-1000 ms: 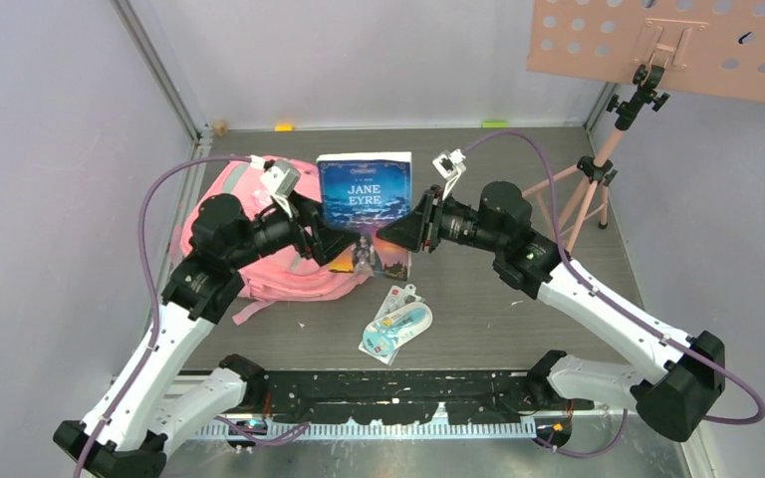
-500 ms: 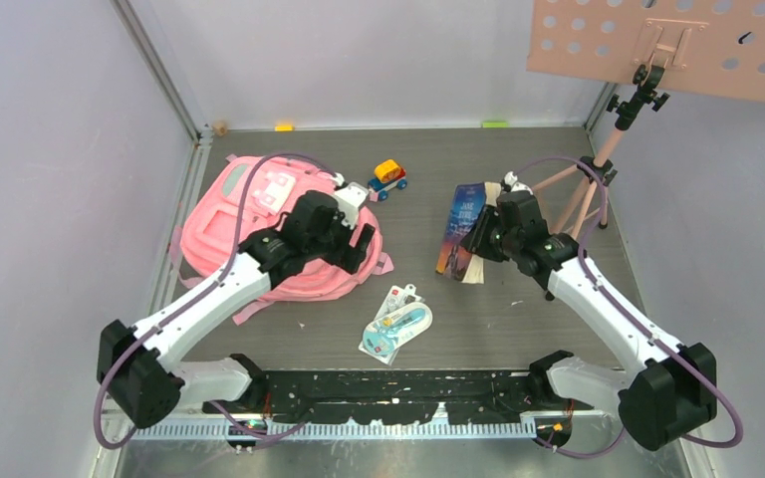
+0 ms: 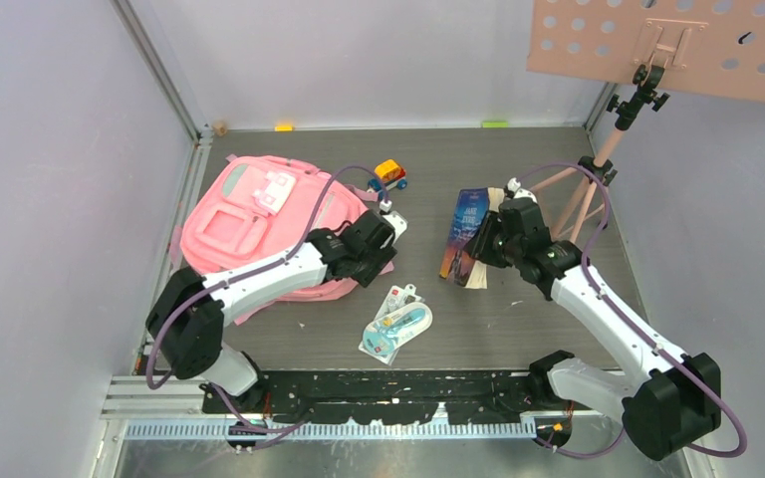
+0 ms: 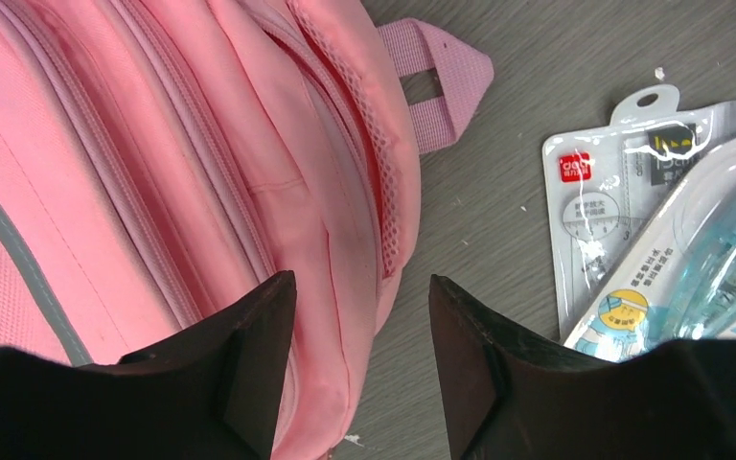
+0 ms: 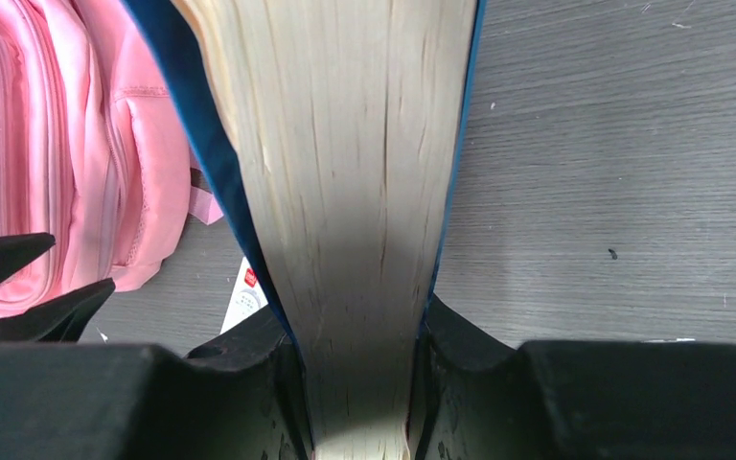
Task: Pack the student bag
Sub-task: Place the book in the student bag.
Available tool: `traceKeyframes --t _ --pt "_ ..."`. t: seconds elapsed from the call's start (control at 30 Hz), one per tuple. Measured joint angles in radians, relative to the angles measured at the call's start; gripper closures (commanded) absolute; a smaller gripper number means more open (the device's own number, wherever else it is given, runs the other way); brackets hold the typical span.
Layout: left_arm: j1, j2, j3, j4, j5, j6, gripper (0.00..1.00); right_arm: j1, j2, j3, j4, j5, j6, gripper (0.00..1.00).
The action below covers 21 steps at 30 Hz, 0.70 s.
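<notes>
The backpack (image 3: 244, 214) lies flat on the left of the table (image 3: 518, 319). The step in hand looks like opening it for the book (image 5: 345, 144), which the right gripper (image 5: 359, 335) clamps across its covers. The left gripper (image 4: 359, 287) hovers over the bag's right edge, jaws partly apart and empty; next it should pinch the rim fabric and lift. Only the left wrist view shows the mesh lining; only the overhead view shows the toy car (image 3: 389, 174).

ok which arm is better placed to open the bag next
Left. The left gripper hangs open over the zippered edge of the student bag; the right gripper is clamped on the book, apart from it.
</notes>
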Motion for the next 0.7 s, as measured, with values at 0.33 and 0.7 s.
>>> traceKeyframes --t 0.33,0.7 --pt "0.001 0.088 0.025 0.002 -0.002 0.009 0.53 0.000 -0.001 -0.020 0.009 -0.006 0.000 1.00" --pt "0.001 0.124 0.040 -0.010 -0.144 0.007 0.66 0.000 -0.009 -0.032 0.015 -0.012 0.001 1.00"
